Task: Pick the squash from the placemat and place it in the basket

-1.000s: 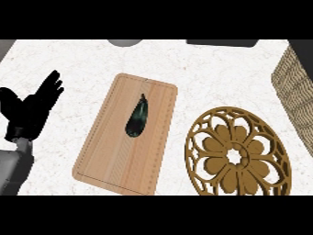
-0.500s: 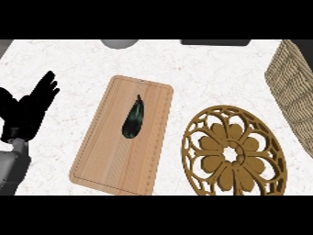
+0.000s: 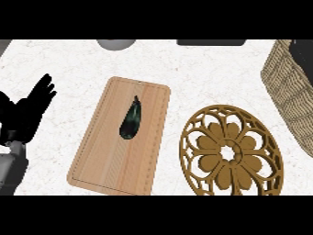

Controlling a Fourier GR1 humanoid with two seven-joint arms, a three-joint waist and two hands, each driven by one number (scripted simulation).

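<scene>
So far nothing is held: the squash (image 3: pixel 131 120), dark green and slim, lies lengthwise on the wooden placemat (image 3: pixel 111 160) at the middle of the desk (image 3: pixel 199 69). The left hand (image 3: pixel 23 112) shows at the left, fingers straight and spread upward, empty and well apart from the placemat; it looks at rest. The right hand is out of view. By my judgement the task sits at its first step, the reach for the squash. The next move calls for a hand to come over the board and close around the narrow body. The basket (image 3: pixel 294 98) stands at the far right, cut by the view's edge, with a carved round trivet (image 3: pixel 230 151) between it and the placemat; bare marble beyond the trivet leaves room for the carry.
</scene>
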